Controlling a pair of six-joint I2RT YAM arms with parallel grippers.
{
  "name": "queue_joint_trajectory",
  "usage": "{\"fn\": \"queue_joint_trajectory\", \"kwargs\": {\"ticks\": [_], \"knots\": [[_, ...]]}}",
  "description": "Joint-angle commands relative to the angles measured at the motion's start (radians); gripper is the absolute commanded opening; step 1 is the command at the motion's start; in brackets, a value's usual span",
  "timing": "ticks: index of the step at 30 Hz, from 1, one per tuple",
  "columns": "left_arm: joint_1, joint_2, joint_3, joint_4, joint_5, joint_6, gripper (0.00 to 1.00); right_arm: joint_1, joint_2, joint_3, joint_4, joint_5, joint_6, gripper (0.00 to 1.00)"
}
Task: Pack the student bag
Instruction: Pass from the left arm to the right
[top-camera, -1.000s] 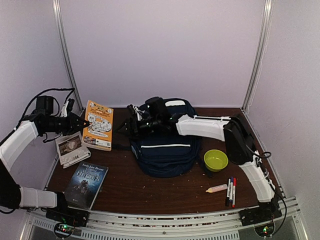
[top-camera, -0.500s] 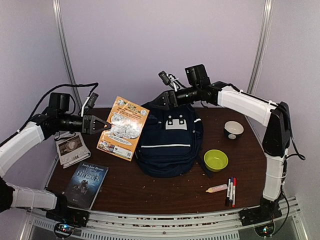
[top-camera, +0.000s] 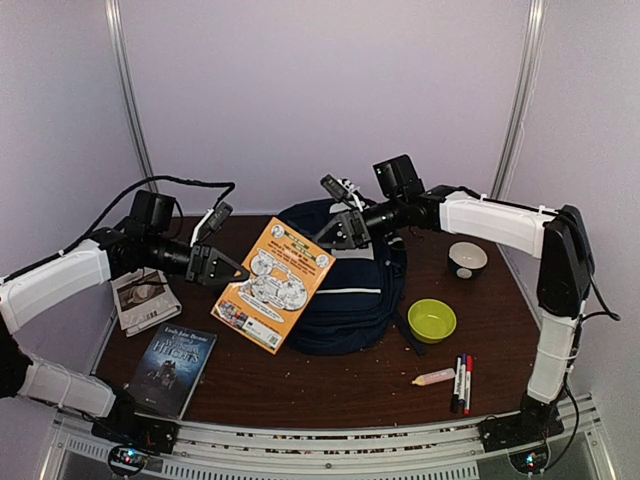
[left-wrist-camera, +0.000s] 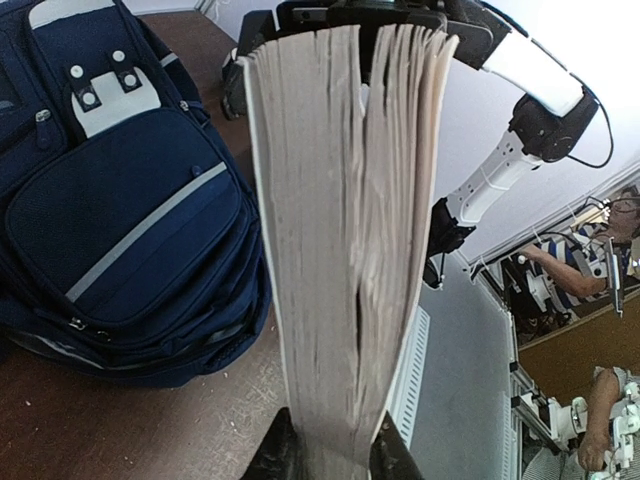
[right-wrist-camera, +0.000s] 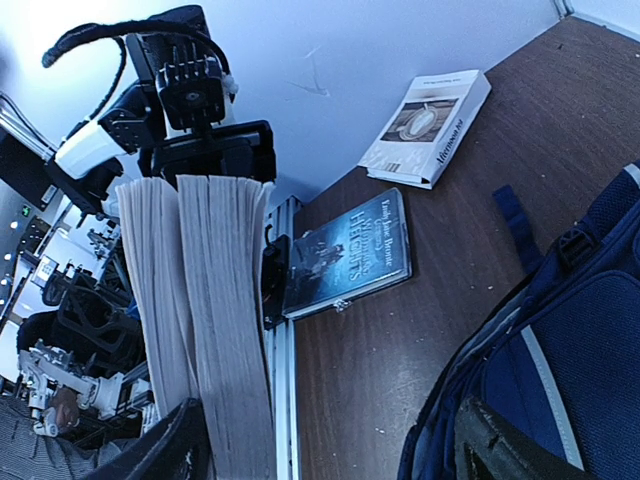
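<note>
My left tool (top-camera: 232, 275) is clamped on one edge of the orange book (top-camera: 275, 283), which hangs tilted above the surface (top-camera: 330, 380) with its far corner over the left side of the bag (top-camera: 350, 300). My right tool (top-camera: 335, 230) hovers with its fingers wide apart, holding nothing, above the top of the bag and near the book's far edge. The bag lies flat in the middle of the surface, front pockets up. A green bowl (top-camera: 431, 320) sits just right of it; a dark book (top-camera: 172, 365) lies front left.
</note>
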Motion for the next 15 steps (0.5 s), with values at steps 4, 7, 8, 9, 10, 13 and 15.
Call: {"fn": "queue_joint_trajectory", "kwargs": {"ticks": [4, 7, 8, 9, 10, 13, 15], "knots": [[-0.016, 0.002, 0.055, 0.171, 0.065, 0.016, 0.0, -0.044, -0.074, -0.104, 0.437, -0.141, 0.329, 0.86], [-0.023, 0.0, 0.06, 0.17, 0.071, 0.019, 0.0, -0.042, -0.078, -0.1, 0.389, -0.157, 0.284, 0.87], [-0.025, 0.0, 0.061, 0.17, 0.071, 0.019, 0.0, -0.038, -0.078, -0.107, 0.388, -0.162, 0.282, 0.88], [-0.026, -0.002, 0.063, 0.17, 0.073, 0.02, 0.0, -0.033, -0.075, -0.114, 0.391, -0.167, 0.281, 0.88], [-0.027, -0.002, 0.064, 0.172, 0.075, 0.02, 0.0, -0.026, -0.074, -0.119, 0.383, -0.169, 0.271, 0.88], [-0.029, -0.002, 0.064, 0.178, 0.08, 0.02, 0.0, -0.001, -0.067, -0.107, 0.277, -0.159, 0.185, 0.89], [-0.03, 0.0, 0.063, 0.187, 0.086, 0.016, 0.0, 0.016, -0.058, -0.081, 0.178, -0.151, 0.103, 0.89]]}}
